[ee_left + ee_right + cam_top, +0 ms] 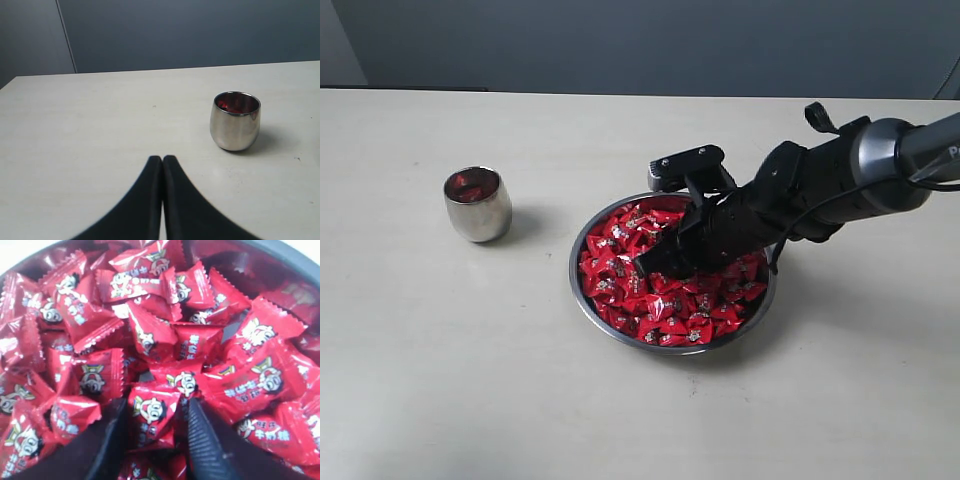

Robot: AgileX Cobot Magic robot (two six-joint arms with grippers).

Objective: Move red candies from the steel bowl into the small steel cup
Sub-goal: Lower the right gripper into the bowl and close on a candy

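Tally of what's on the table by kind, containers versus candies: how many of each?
Steel bowl: 1
Small steel cup: 1
Containers in total: 2
Red candies: too many to count; they fill the bowl, and a few show inside the cup.

The steel bowl (590, 232) sits on the pale table (440, 380), heaped with red candies (665, 310). The right gripper (658, 264) is pushed down into the pile near the bowl's middle (its jaws are partly open; whether they are moving cannot be told). Its dark arm (840, 175) slants up and away over the bowl's far right rim. The small steel cup (477, 205) stands upright well apart from the bowl, off its left side, with red showing inside.
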